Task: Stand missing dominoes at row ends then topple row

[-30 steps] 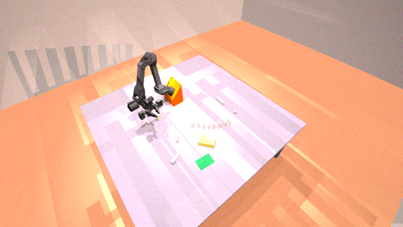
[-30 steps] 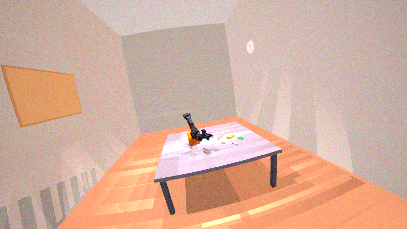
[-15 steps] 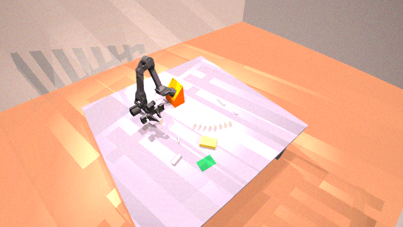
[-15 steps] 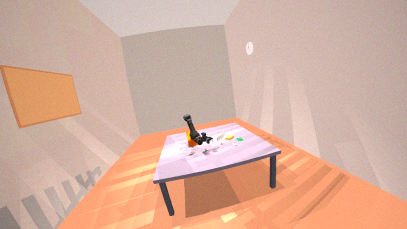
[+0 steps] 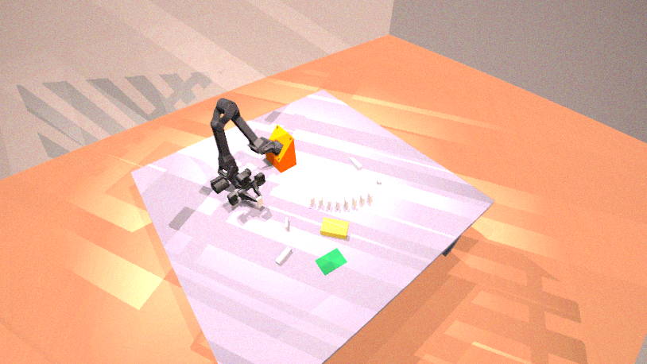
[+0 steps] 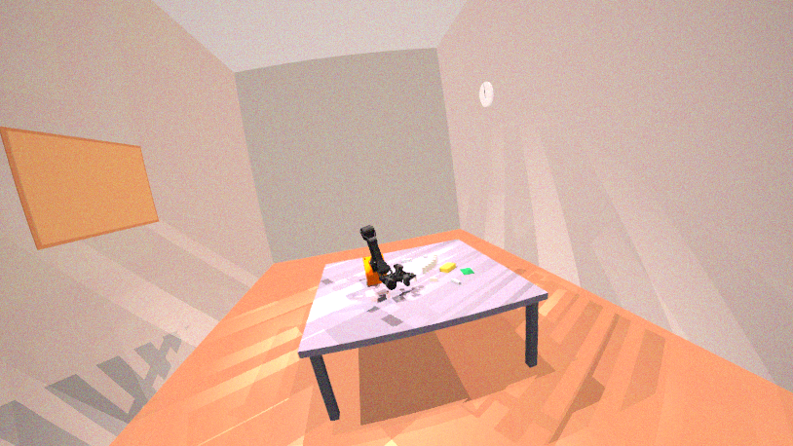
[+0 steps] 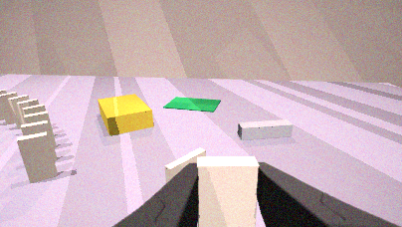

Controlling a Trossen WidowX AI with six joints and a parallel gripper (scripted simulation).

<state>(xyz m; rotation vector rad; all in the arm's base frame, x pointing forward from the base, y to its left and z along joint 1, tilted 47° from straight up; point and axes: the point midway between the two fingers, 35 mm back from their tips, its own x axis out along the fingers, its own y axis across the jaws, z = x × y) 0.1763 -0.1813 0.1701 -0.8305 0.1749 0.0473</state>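
My gripper (image 5: 259, 202) (image 7: 225, 171) is shut on a cream domino, held upright between the fingertips above the table, left of the row in the top view. A curved row of several cream dominoes stands upright; its end nearest my gripper is a domino (image 5: 311, 202) (image 7: 40, 156), and its far end is another domino (image 5: 369, 199). A separate cream domino (image 5: 286, 223) (image 7: 180, 166) is between my gripper and the yellow block, partly hidden in the wrist view; I cannot tell whether it stands or rests on an edge.
A yellow block (image 5: 335, 228) (image 6: 447, 267) (image 7: 125, 112) is near the row. A green sheet (image 5: 331, 261) (image 6: 467, 271) (image 7: 192, 104) lies flat beyond it. White bars lie at the front (image 5: 283, 255) (image 7: 265, 130) and behind the row (image 5: 355, 163). An orange wedge (image 5: 288, 156) stands beside the arm.
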